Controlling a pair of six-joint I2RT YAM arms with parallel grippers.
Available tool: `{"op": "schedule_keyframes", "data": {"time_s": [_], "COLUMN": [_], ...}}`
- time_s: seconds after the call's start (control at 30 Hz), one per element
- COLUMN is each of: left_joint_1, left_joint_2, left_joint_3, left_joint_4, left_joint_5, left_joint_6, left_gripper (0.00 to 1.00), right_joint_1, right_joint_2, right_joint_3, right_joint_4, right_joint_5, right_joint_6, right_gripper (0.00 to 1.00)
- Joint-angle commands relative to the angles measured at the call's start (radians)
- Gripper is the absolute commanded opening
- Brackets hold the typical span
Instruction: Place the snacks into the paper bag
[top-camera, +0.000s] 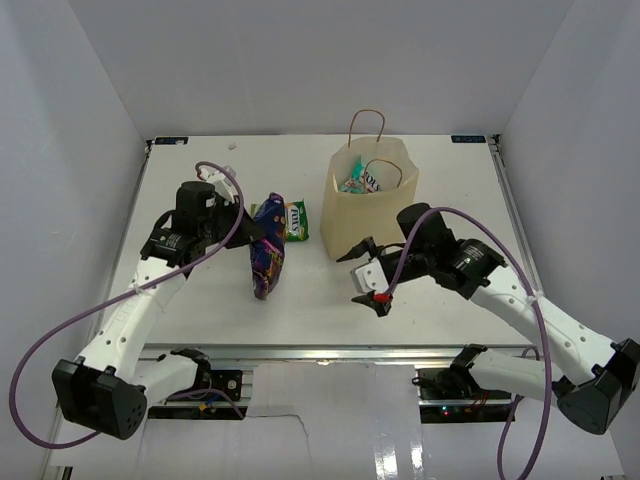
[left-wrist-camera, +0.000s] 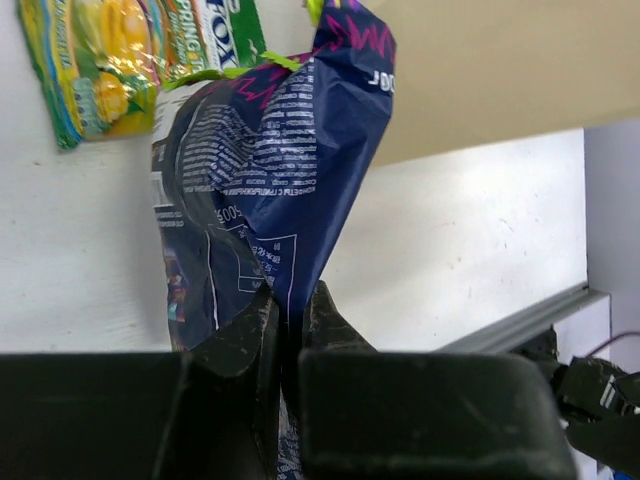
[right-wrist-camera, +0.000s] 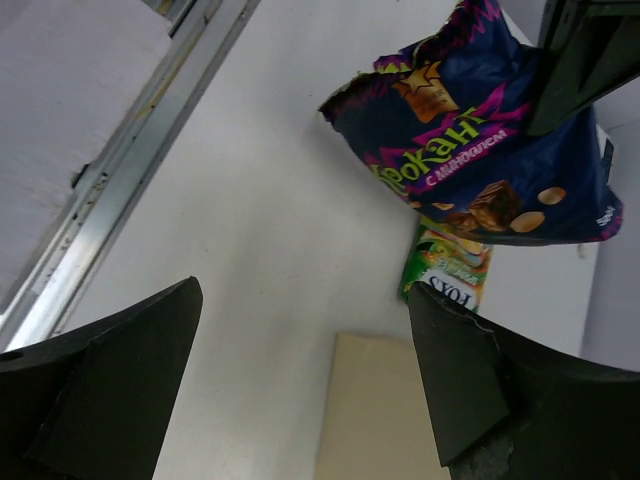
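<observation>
Left gripper: clamped on the dark blue bag, which hangs from the pinched edge, its lower end at or just over the table; you cannot tell which.
- Your left wrist view shows both fingers pressed together with the foil squeezed between them.
- This view gives you the back of the dark blue bag: dense white small print, too fine to read.

Right gripper: jaws spread wide with nothing between them, just near of the paper bag.

Labels:
- Your right wrist view shows the front of the dark blue bag: yellow Cyrillic ending "...рокант", then "С МИНДАЛЕМ", with pictured nuts and brown pieces.
- The green-yellow pack lies flat just right of the dark blue bag. Your right wrist view shows the pack with an upside-down word like "FOXS". The left wrist view shows "FOX" and part of "SPRING" on it.

Paper bag: upright, right of centre, far half of the table. Only the top view looks inside, where you can see 1 teal packet.
</observation>
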Motion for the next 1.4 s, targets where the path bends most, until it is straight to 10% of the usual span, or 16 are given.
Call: {"op": "schedule_keyframes", "data": {"time_s": [0.0,0.77,1.0,1.37], "left_joint_1": [0.004,0.002,0.002,0.002], "left_joint_2": [-0.093,-0.327,-0.331,-0.333], "left_joint_3": [-0.005,-0.105,-0.091,-0.077], "left_joint_4": [0.084,-0.013,-0.015,0.024], "left_joint_5": [0.115,0.436,0.456,0.484], "left_joint_6": [-0.009,0.091,0.091,0.075], "left_gripper": [0.0,0.0,0.0,0.0], "right_joint_1": [0.071,0.192,0.221,0.221], "right_joint_2": [0.052,0.771,0.83,0.877], "right_joint_3": [0.038,0.932,0.902,0.934], "right_joint_4": [0.205,-0.416,-0.492,-0.498], "right_joint_5": [0.146,0.077,0.108,0.122], "right_joint_6": [0.009,-0.356,-0.36,-0.254], "right_gripper": [0.9,0.96,1.0,0.31]}}
